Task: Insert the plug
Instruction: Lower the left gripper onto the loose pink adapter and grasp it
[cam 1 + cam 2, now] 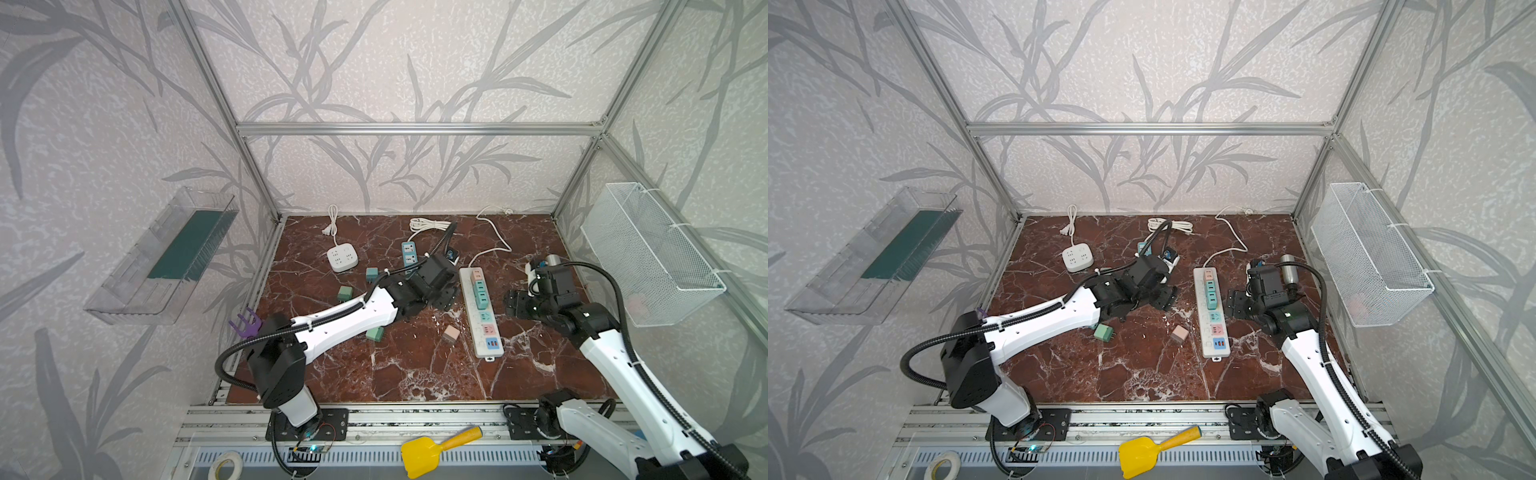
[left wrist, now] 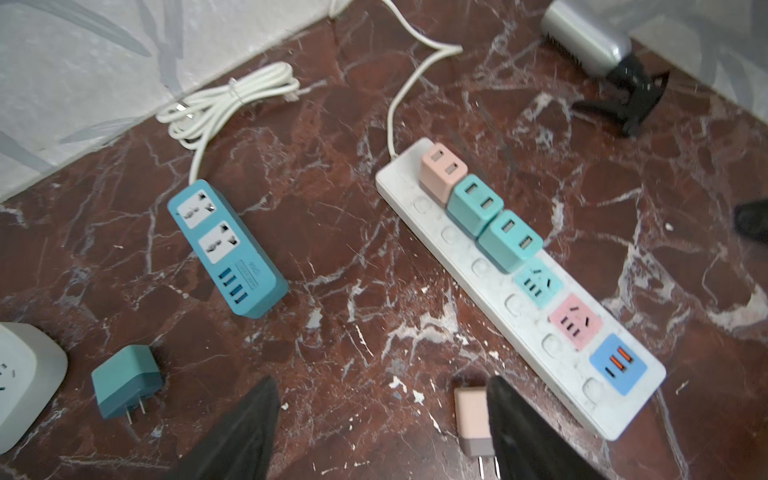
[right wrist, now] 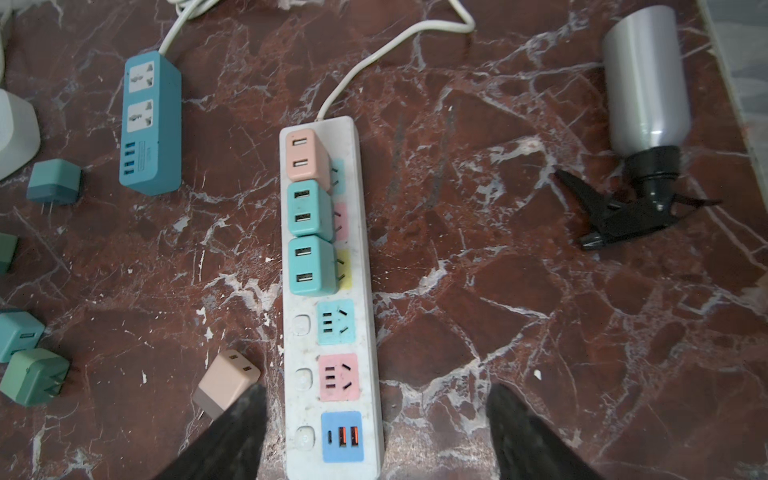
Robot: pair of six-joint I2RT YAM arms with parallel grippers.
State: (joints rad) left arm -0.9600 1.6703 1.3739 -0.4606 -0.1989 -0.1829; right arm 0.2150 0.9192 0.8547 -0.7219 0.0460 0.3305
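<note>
Loose pink plug (image 3: 226,384) lies on its side on the bench (image 3: 498,257), just beside the white strip (image 3: 361,316). Left tool (image 2: 382,382) and right tool (image 3: 376,388) both gape empty. Risk: a skewed grasp tilts the prongs, which then miss the free teal socket (image 3: 334,322) or shove the strip.

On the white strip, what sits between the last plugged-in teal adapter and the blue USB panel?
Two empty sockets: a teal socket, then a pink socket. The right wrist view shows both plainly.
</note>
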